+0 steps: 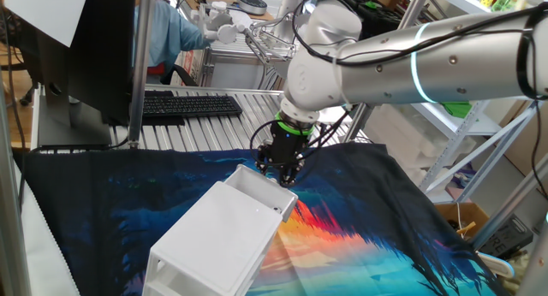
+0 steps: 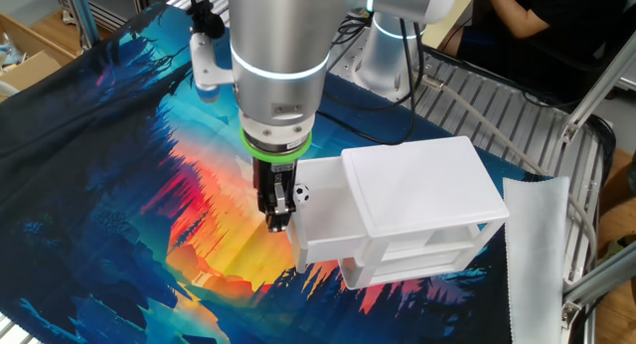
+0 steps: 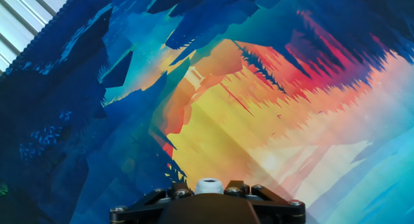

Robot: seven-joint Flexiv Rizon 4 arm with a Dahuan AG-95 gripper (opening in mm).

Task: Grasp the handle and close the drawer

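The bench is seen to be covered by a large cloth printed with a forest scene in blue, orange and red; its ribbed metal top is left bare at the far side in one fixed view, where a black keyboard is laid. A plain white box-shaped cabinet is set on the cloth, smooth and square-edged. From its end a shallow white drawer with thin plastic walls is pulled partly out. The arm, rounded and silver-grey with a lit ring, is bent down over the drawer's outer end. The black gripper is pointed straight down at the front wall of the drawer, touching or just beside it; whether anything is clamped cannot be told, and the spacing of the fingers is not shown clearly. In the hand view the gripper, the cloth and a corner of the ribbed metal top are shown. Open cloth is left to the left of the drawer in the other fixed view.
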